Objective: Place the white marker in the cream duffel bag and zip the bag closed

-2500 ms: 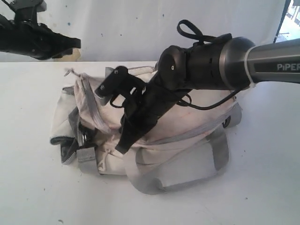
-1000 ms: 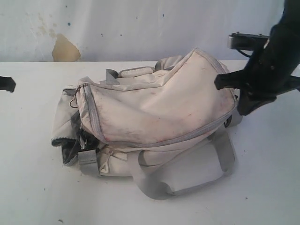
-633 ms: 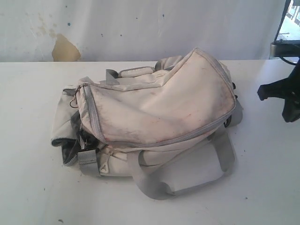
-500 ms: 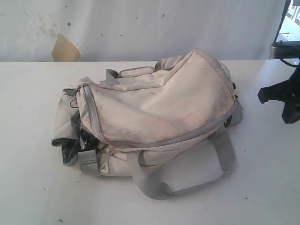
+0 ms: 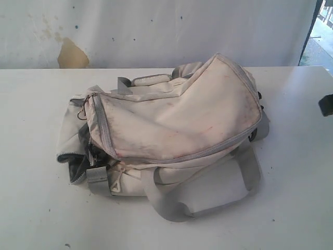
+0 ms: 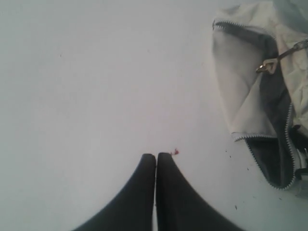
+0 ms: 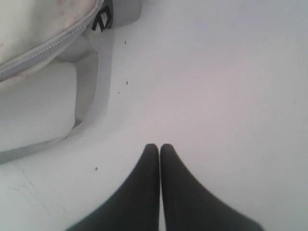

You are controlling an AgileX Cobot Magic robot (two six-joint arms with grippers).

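Exterior view: the cream duffel bag (image 5: 177,114) lies slumped on the desk (image 5: 36,208) with one end gaping, the white marker cannot be made out, and only a black sliver of the right arm (image 5: 327,105) shows, cut off at the edge. Left wrist view: the left end effector (image 6: 155,156), clenched empty, hangs beside the bag's open zipper (image 6: 289,144). Right wrist view: the right end effector (image 7: 160,147), also clenched empty, hangs near a grey strap (image 7: 91,91).

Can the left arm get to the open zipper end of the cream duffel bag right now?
Probably yes: the left gripper hangs shut over the table, with nothing between it and the open zipper end of the cream duffel bag.
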